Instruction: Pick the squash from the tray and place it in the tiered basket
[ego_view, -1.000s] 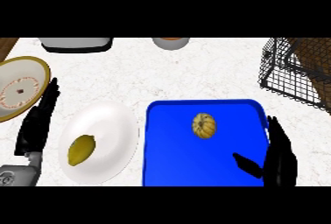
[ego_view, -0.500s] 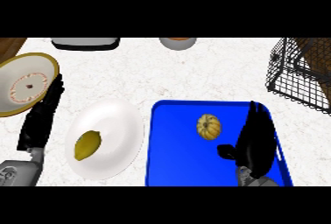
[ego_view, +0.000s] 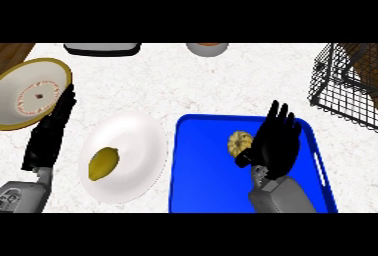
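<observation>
The squash lies on the blue tray, towards its far side. The right hand is over the tray just to the squash's right. Its fingers are straight and spread wide and hold nothing, and the thumb sits near the squash's near edge.

The main risk, as I judge it, is that the squash is small and rounded. If the hand closes from one side only, it may nudge the squash left across the smooth tray instead of enclosing it. The hand also hides part of the squash, so contact is hard to confirm.

The tiered basket stands well apart at the far right, and its wire rim could catch a carried load.

The left hand is held open over the bench at the left, beside a white plate.

No brand, label or writing can be read.
</observation>
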